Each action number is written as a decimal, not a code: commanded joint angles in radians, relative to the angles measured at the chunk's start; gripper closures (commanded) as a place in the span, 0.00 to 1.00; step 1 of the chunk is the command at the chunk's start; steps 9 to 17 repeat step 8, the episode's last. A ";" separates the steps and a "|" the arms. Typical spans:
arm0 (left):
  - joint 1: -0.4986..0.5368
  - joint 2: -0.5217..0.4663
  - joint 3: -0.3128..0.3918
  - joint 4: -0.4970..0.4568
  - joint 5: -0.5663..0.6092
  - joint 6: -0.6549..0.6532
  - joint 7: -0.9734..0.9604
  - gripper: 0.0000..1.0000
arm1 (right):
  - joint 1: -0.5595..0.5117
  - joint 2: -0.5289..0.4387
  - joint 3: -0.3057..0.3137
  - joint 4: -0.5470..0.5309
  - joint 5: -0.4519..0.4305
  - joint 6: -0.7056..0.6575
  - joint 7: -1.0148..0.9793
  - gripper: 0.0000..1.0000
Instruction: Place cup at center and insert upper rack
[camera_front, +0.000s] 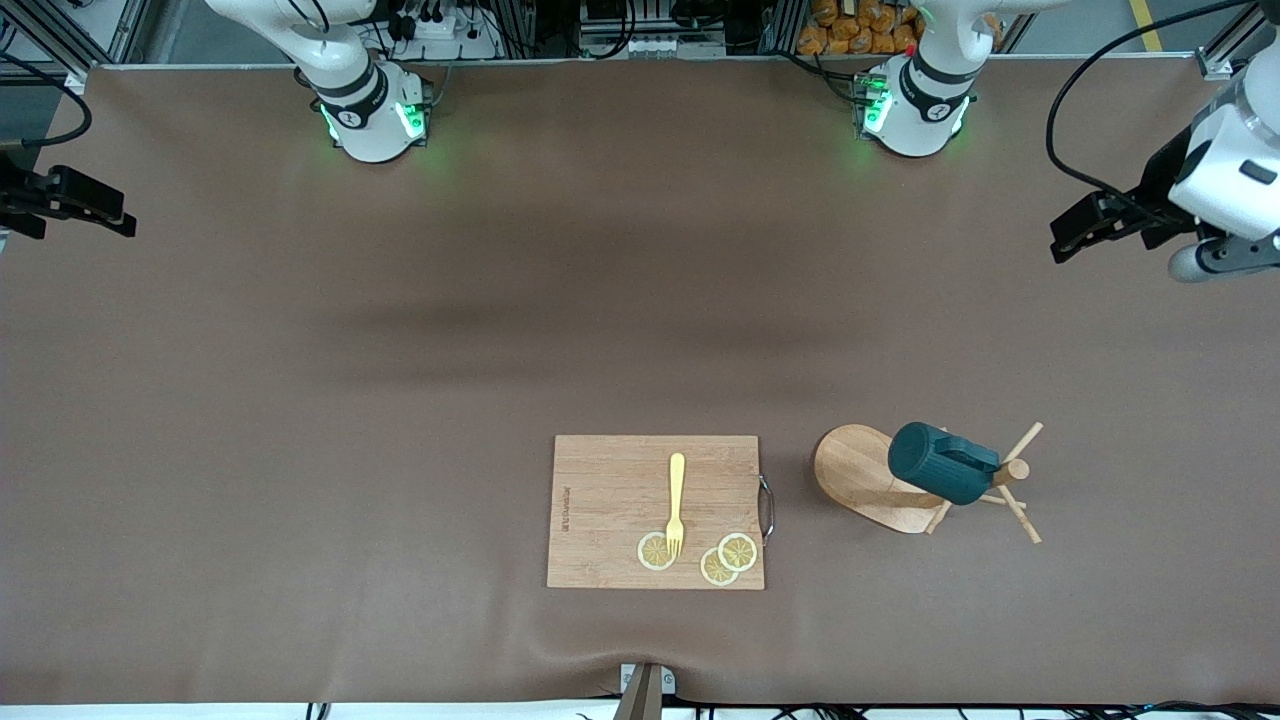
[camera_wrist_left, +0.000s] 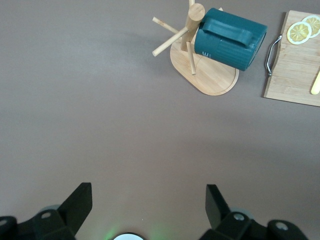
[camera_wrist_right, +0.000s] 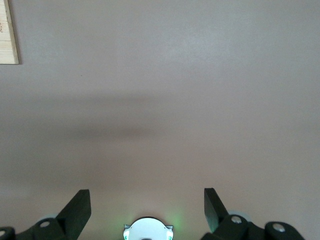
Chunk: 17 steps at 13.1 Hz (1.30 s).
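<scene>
— Teal cup (camera_front: 943, 476) hangs mouth-down on a peg of the wooden mug tree (camera_front: 868, 488), near the front camera, toward the left arm's end of the brown counter (camera_front: 400, 400). Ribbed sides, one handle.

— Why there?

— Presumably stored on the peg to dry; a cutting board (camera_front: 610, 500) with fork (camera_front: 676, 504) and lemon slices (camera_front: 727, 559) sits beside it. The mug tree is the rack.

— The arms?

— Left gripper (camera_wrist_left: 147, 207) and right gripper (camera_wrist_right: 147, 207) wait over bare counter at its ends, fingers apart, holding nothing.
</scene>
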 joint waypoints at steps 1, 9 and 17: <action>0.006 -0.051 0.019 -0.039 0.007 -0.002 0.018 0.00 | 0.001 -0.015 0.000 -0.010 -0.015 -0.005 0.006 0.00; 0.004 -0.041 0.026 -0.016 0.003 -0.002 0.051 0.00 | -0.001 -0.020 -0.001 -0.002 -0.010 -0.005 0.006 0.00; 0.004 -0.041 0.026 -0.016 0.003 -0.002 0.051 0.00 | -0.001 -0.020 -0.001 -0.002 -0.010 -0.005 0.006 0.00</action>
